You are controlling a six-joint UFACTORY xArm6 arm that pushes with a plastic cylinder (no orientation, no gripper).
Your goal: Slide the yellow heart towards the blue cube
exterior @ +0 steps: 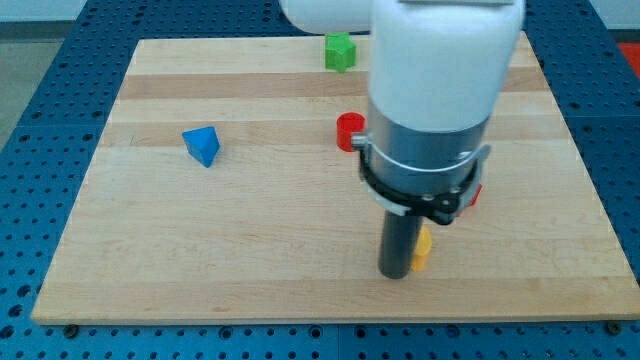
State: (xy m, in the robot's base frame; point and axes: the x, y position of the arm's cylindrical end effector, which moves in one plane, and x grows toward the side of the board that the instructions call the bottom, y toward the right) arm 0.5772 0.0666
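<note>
Board [250, 250]: pale wood, lying on a blue perforated table [40, 60].

Arm [435, 90]: white and grey body entering from the view's top, right of centre, with a black ring at its lower end. It hides part of the board behind it.

Rod: dark, straight, upright below the ring. No pincer is fitted, so there is no jaw state to record. My tip [396, 275] rests on the board near the view's bottom, right of centre.

Yellow heart [422, 248]: only a narrow yellow strip shows, at the rod's right side, touching or just beside it; its shape cannot be made out, since the rod covers most of it.

Blue triangular block [203, 146]: on the left half of the board, well apart from the tip and the heart, up and to the view's left of them.

Green block [340, 52]: cube-like, near the board's top edge, just left of the arm.

Red cylinder [350, 132]: mid-board, partly behind the arm's left edge.

Red block [474, 195]: a sliver showing at the arm's right edge, shape unclear.
</note>
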